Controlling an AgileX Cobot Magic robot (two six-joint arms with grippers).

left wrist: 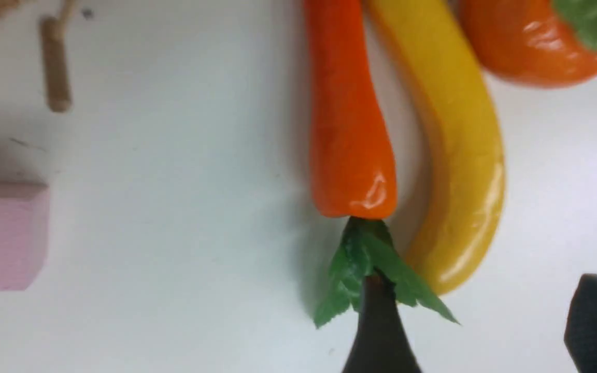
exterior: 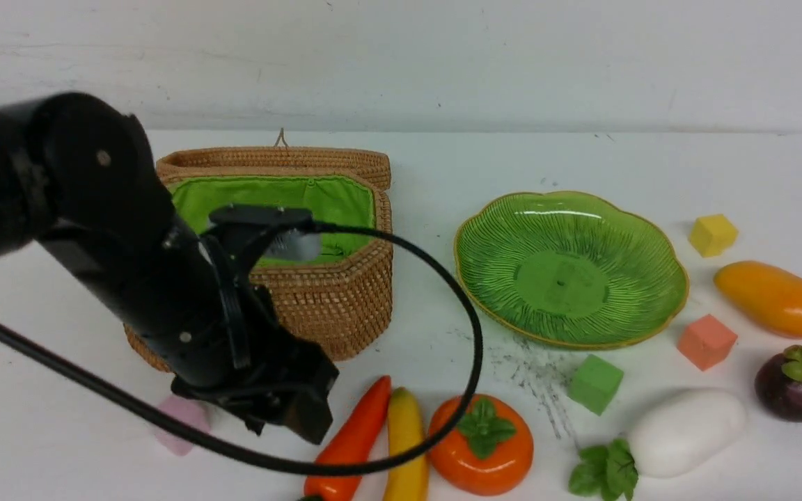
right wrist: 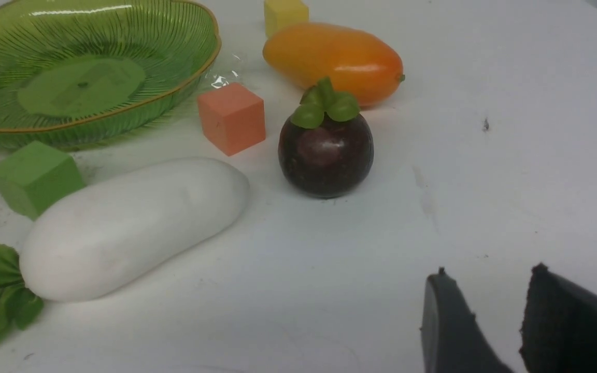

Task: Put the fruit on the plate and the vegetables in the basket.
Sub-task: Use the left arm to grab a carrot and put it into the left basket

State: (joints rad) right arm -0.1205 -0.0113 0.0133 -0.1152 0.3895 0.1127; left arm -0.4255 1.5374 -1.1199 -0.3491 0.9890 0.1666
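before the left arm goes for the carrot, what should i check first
1. Left end effector open and empty: ok.
2. Carrot centred in its gap: not ok; it lies off to one side, and the banana tip is nearer the gap.
3. Carrot clear of the banana: not ok; they lie close alongside.
4. Basket lid open: ok.
5. Room inside the basket: cannot tell; the arm hides part of it.
6. Right end effector empty: ok.

Left arm (exterior: 129, 278) hides part of the basket (exterior: 331, 292) — carrot (exterior: 352, 438), banana (exterior: 406, 445) cut off below.
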